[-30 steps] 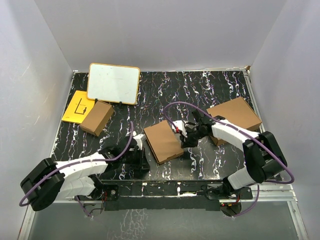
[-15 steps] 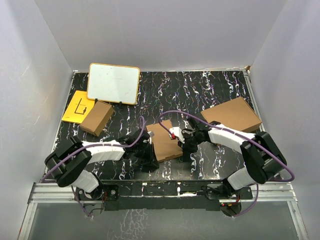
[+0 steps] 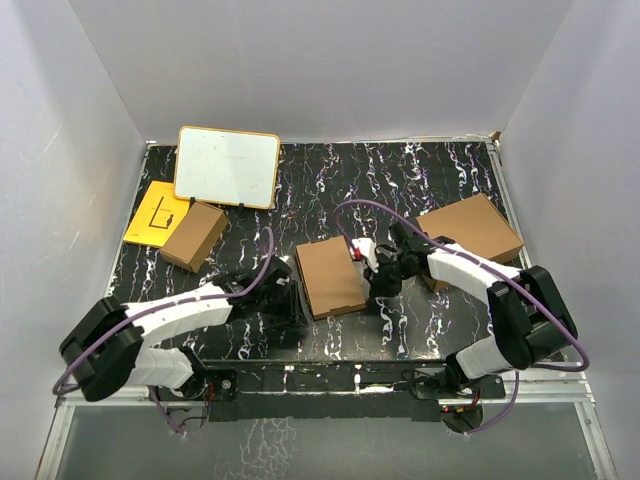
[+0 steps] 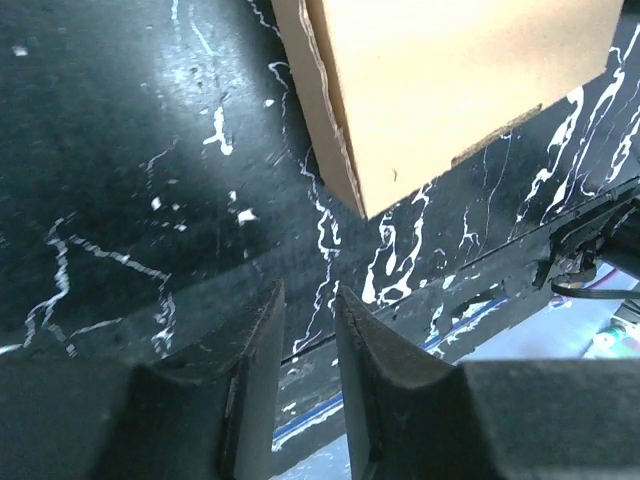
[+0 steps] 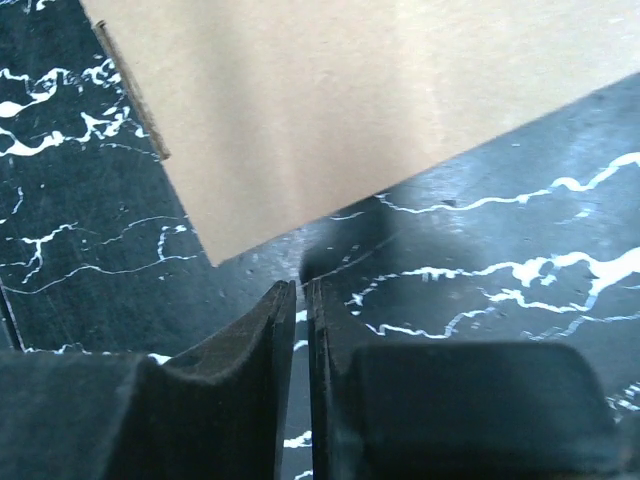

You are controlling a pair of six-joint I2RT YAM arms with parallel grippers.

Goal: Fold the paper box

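Observation:
The paper box [image 3: 330, 277] is a thin brown cardboard mailer lying flat and closed on the black marbled table [image 3: 430, 180], at the middle front. My left gripper [image 3: 290, 303] sits just left of the box's near-left corner, jaws a narrow gap apart and empty. In the left wrist view the gripper [image 4: 308, 292] is low over the table with the box corner [image 4: 450, 90] ahead of it. My right gripper [image 3: 374, 288] is at the box's right edge, shut and empty. In the right wrist view its gripper [image 5: 301, 285] points at the box corner [image 5: 350, 100], a little apart from it.
A larger plain brown box [image 3: 470, 232] lies at the right, behind my right arm. A smaller chunky brown box [image 3: 193, 236] lies at the left. A whiteboard [image 3: 227, 166] and a yellow sheet [image 3: 155, 213] are at the back left. The table's front edge is close behind my left gripper.
The box has turned to lie squarer to the table edge. Both grippers, which were against the box half a second ago, have drawn back from its sides.

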